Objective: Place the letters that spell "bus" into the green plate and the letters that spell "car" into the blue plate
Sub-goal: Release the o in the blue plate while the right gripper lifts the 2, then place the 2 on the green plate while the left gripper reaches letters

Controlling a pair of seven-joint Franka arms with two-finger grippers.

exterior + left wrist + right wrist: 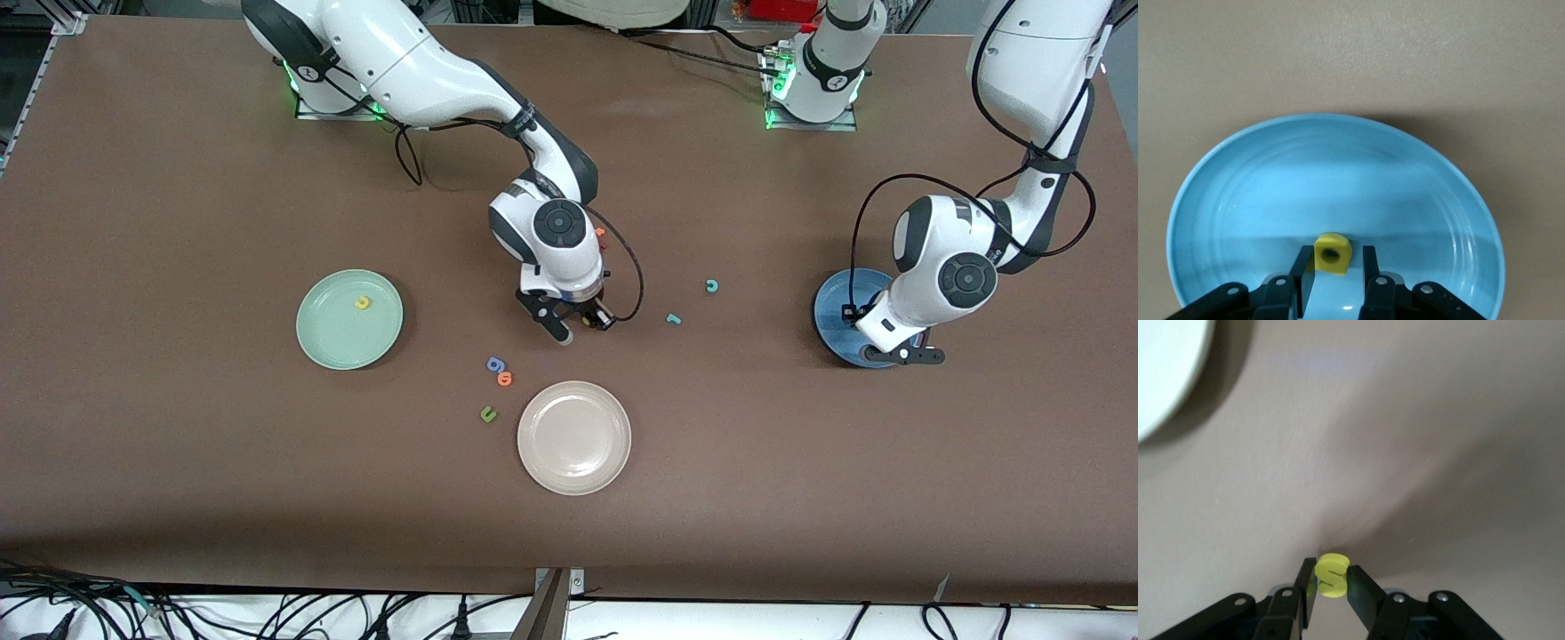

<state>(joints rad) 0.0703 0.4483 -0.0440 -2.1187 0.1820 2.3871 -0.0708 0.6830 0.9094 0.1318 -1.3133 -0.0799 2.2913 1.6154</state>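
1 letter, a yellow "u" (pixel 362 302), already lies in the green plate (pixel 349 319) toward the right arm's end of the table.

The right gripper (pixel 569 322), low over bare table farther from the front camera than the beige-white plate (pixel 574 437), is clamped on the yellow "s" (pixel 1332 575); that letter is held level between the fingers, its face up. The teal "b" cannot be located.

The left gripper (pixel 898 354) hangs over the blue plate (pixel 831 302), its narrow jaws flanking the yellow "a" (pixel 1332 253), which lies flat on the plate floor. It is already let go.

2 teal letters, the "c" (pixel 711 285) and the "r" (pixel 674 318), lie flat on the table between the arms.

By judgement, 2 of 6 placements are complete, 1 is in hand and 3 remain.
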